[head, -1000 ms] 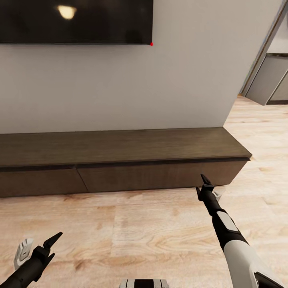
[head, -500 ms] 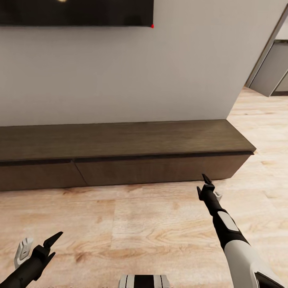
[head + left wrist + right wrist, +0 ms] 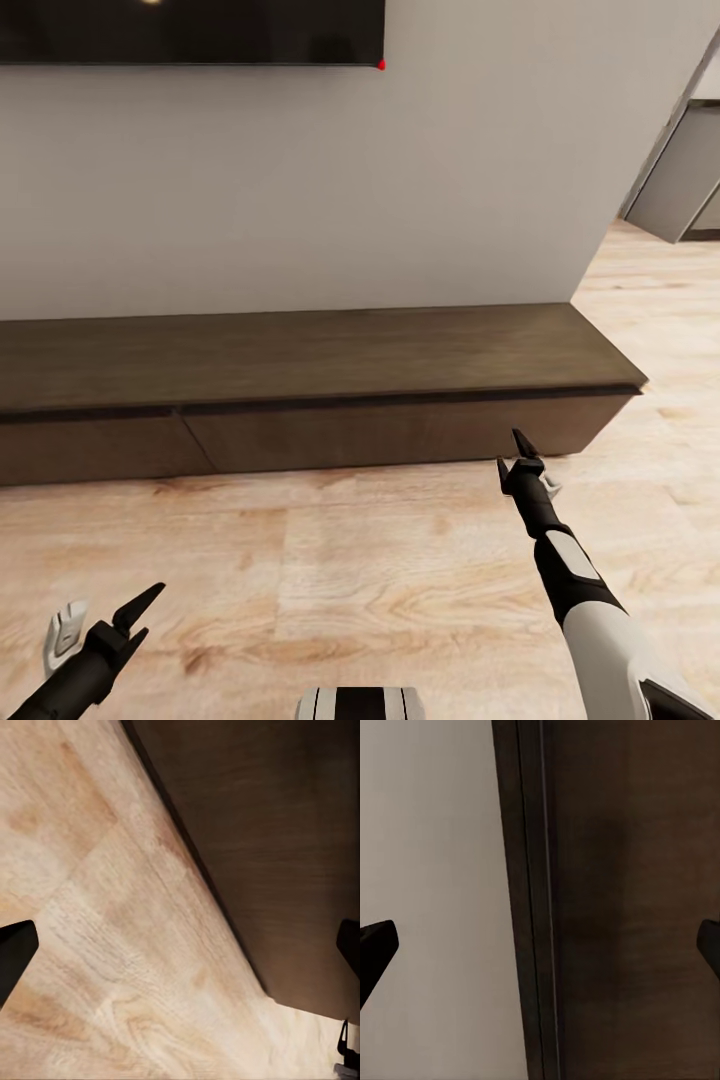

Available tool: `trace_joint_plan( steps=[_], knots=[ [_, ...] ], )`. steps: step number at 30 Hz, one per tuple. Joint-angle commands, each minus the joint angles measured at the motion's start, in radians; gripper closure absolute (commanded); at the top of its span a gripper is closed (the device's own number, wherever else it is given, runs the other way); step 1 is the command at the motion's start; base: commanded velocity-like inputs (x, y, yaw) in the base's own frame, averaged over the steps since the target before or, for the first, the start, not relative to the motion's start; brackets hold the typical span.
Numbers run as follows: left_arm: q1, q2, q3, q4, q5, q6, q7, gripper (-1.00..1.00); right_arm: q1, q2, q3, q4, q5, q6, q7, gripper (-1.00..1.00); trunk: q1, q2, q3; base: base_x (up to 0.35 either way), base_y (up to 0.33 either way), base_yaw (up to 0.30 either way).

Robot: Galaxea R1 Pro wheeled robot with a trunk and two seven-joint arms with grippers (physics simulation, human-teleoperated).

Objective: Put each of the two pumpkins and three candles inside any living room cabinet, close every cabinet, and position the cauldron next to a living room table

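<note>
Against the wall ahead: cabinet [image 3: 300, 375], long axis left-right, fronts facing robot | dark brown, handle-less drawers closed | left gripper [image 3: 105, 628] spread wide | right gripper [image 3: 522, 462] spread, near front.

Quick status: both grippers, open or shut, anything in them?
Left gripper: open, empty, low over the wood floor.
Right gripper: open, empty, pointed at the cabinet front.

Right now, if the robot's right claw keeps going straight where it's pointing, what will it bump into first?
Most likely the cabinet. The right gripper, open and empty, points at its dark-brown front, with nothing between them, though the gap is hard to judge.
</note>
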Motion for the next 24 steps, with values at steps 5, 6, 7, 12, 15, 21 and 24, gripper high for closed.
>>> trace_joint_plan(
  steps=[5, 6, 7, 12, 15, 21, 24],
  knots=[
    [0.001, -0.002, 0.0, 0.001, -0.016, 0.003, -0.006, -1.0, 0.001, -0.001, -0.003, 0.003, -0.009, 0.01, 0.004, -1.0, 0.0, 0.0, -0.001, 0.304, 0.0, 0.0],
    [0.001, -0.002, 0.0, 0.001, -0.019, 0.0, -0.007, -1.0, 0.001, -0.002, -0.003, 0.003, -0.009, 0.01, 0.004, -1.0, 0.0, 0.0, -0.001, 0.206, 0.0, 0.0],
    [0.001, -0.002, 0.0, 0.0, -0.02, -0.001, -0.009, -1.0, 0.002, -0.004, -0.004, 0.003, -0.009, 0.01, 0.004, -1.0, 0.0, 0.0, -0.001, 0.132, 0.0, 0.0],
    [0.0, 0.002, 0.0, -0.012, -0.013, 0.007, -0.041, -1.0, 0.002, -0.007, -0.004, 0.004, -0.009, 0.01, 0.004, -1.0, 0.001, 0.0, -0.004, 0.05, 0.0, 0.0],
    [0.0, 0.006, 0.001, -0.014, -0.009, 0.014, -0.066, -1.0, 0.002, -0.011, -0.004, 0.004, -0.011, 0.011, 0.007, -1.0, 0.002, -0.001, -0.016, 0.011, 0.0, 0.0],
    [0.0, 0.009, 0.003, -0.015, -0.008, 0.032, -0.078, -1.0, 0.004, -0.029, -0.004, 0.003, -0.014, 0.016, 0.016, -1.0, 0.005, -0.003, -0.039, 0.003, 0.0, 0.0],
    [0.0, 0.01, 0.003, -0.015, -0.008, 0.034, -0.079, -1.0, 0.005, -0.051, -0.005, 0.003, -0.025, 0.019, 0.017, -1.0, 0.006, -0.003, -0.051, 0.0, 0.0, 0.0]
  ],
)
